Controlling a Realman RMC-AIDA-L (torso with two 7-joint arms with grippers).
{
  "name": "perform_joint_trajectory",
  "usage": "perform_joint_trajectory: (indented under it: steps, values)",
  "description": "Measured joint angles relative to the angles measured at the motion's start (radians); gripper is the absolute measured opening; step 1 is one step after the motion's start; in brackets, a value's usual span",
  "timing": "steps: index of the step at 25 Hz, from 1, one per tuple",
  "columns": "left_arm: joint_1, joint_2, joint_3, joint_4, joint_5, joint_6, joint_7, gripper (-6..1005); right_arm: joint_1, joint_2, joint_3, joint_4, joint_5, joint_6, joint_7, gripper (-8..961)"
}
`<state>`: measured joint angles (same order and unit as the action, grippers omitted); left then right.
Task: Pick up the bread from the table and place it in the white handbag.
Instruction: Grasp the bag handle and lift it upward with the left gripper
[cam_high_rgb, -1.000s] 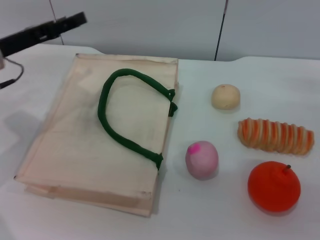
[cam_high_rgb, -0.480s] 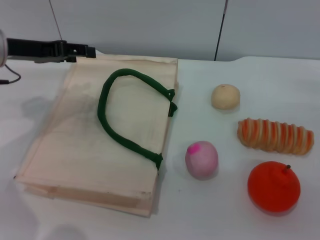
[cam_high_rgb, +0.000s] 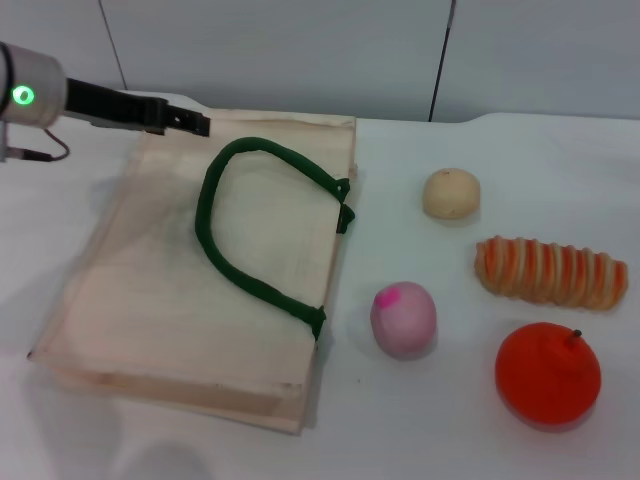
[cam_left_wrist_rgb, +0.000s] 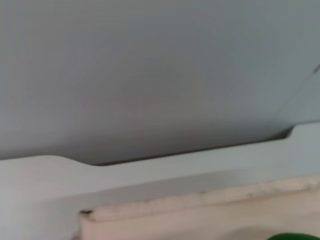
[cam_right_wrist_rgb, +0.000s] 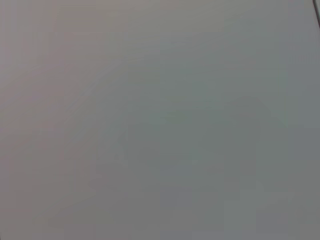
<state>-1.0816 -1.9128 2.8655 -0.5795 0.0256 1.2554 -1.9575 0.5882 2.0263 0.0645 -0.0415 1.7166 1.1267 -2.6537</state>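
The bread, a ridged orange-and-cream striped loaf, lies on the white table at the right. The white handbag lies flat at the left, its dark green handle looped on top. My left gripper hovers over the bag's far left corner, its tip pointing toward the handle, far from the bread. The left wrist view shows the bag's far edge and a bit of the green handle. My right gripper is out of view; its wrist view shows only a blank grey surface.
A small round beige bun sits behind the bread. A pink-topped ball lies between bag and bread. An orange fruit sits in front of the bread. A grey wall stands behind the table.
My left arm has swung in from the far left and lowered, its tip now over the bag's far left corner. The objects on the table have not moved.
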Motion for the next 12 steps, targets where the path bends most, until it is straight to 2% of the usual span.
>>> perform_joint_trajectory:
  steps: [6,12]
  values:
    - [-0.015,0.000,0.000,0.109,0.014,-0.056,0.021,795,0.002,0.000,0.000,0.000,0.000,0.000,0.002,886]
    - [-0.006,-0.002,-0.001,0.163,0.017,-0.112,0.030,792,0.007,0.000,0.000,0.002,0.000,0.001,0.005,886]
